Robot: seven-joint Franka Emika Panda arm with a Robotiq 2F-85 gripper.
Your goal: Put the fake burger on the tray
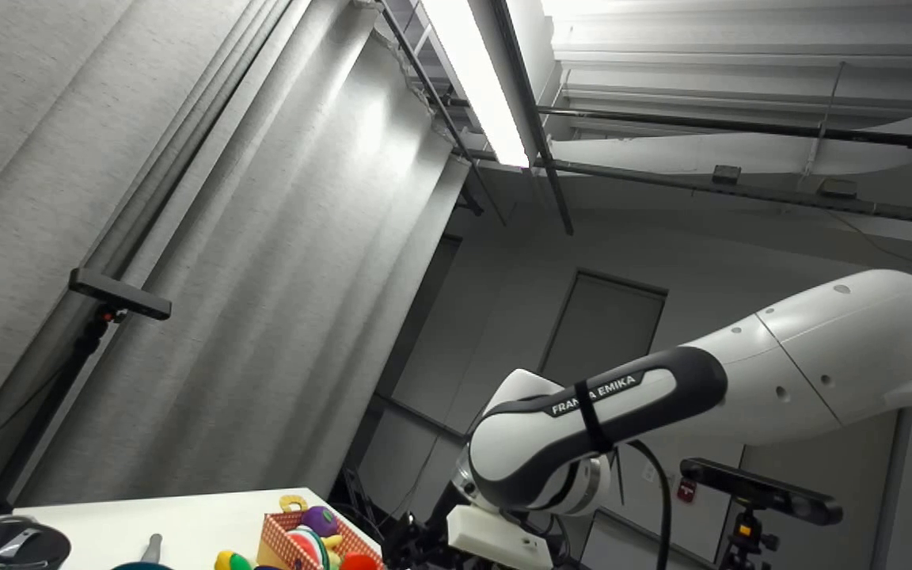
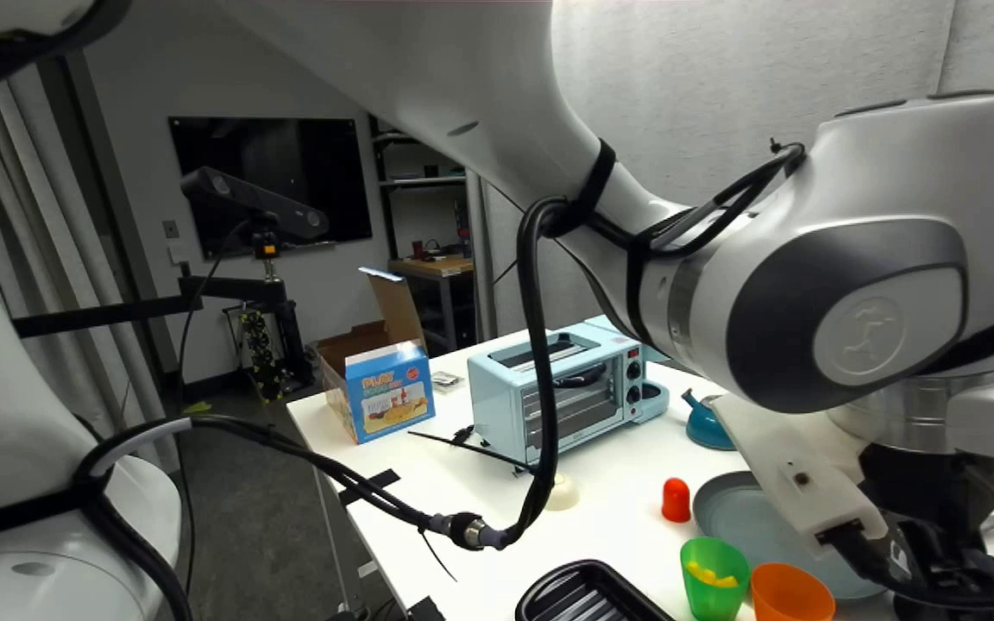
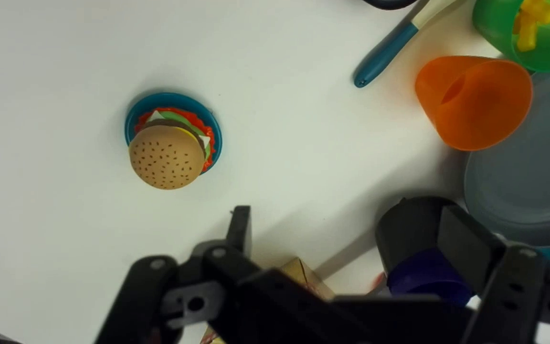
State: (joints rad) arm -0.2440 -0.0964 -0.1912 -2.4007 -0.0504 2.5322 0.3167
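Burger (image 3: 167, 153), on dish (image 3: 172, 99) upon desk (image 3: 280, 119); set clear, presumably for lifting. Tool (image 3: 354, 233): parted, empty, likely for admitting it.

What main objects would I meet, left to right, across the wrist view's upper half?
Toy burger, blue-handled utensil, orange cup, green cup. Left out for overlap: blue dish, grey plate.

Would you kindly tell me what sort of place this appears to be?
Most likely a robotics lab: the Franka Emika arm, the stand-mounted camera and the toy burger all suggest it.
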